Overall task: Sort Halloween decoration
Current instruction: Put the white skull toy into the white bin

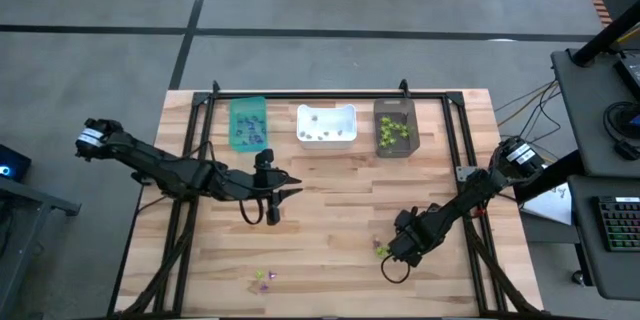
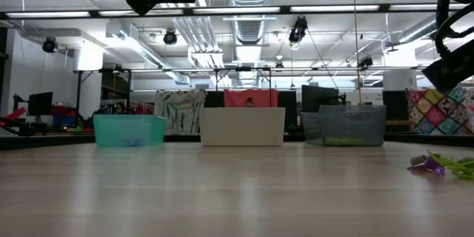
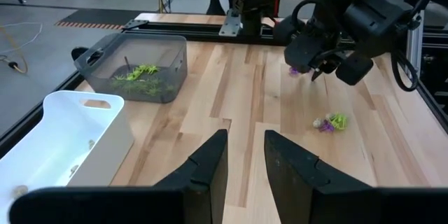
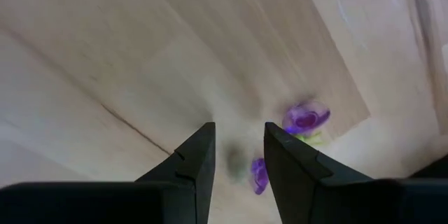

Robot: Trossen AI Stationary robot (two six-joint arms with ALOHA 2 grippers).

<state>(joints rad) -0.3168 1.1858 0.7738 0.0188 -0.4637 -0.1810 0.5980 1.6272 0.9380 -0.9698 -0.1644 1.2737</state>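
Tiny Halloween decoration pieces lie loose on the wooden table. One purple and lime-green cluster (image 1: pixel 380 249) sits at the near right, and another small cluster (image 1: pixel 263 277) lies by the near edge. My right gripper (image 4: pixel 239 131) points down just above the near-right cluster, open. A purple piece (image 4: pixel 306 119) lies beside one finger, another purple piece (image 4: pixel 257 173) by that finger's inner edge, and a blurred greenish piece (image 4: pixel 234 161) shows in the gap. My left gripper (image 3: pixel 245 138) hovers open and empty over mid-table (image 1: pixel 272 203).
Three bins stand in a row at the far edge: teal (image 1: pixel 248 122), white (image 1: pixel 326 138) and dark (image 1: pixel 395 142), the dark one holding green pieces. A black frame (image 1: pixel 330 96) runs round the table. Bare wood lies between the two arms.
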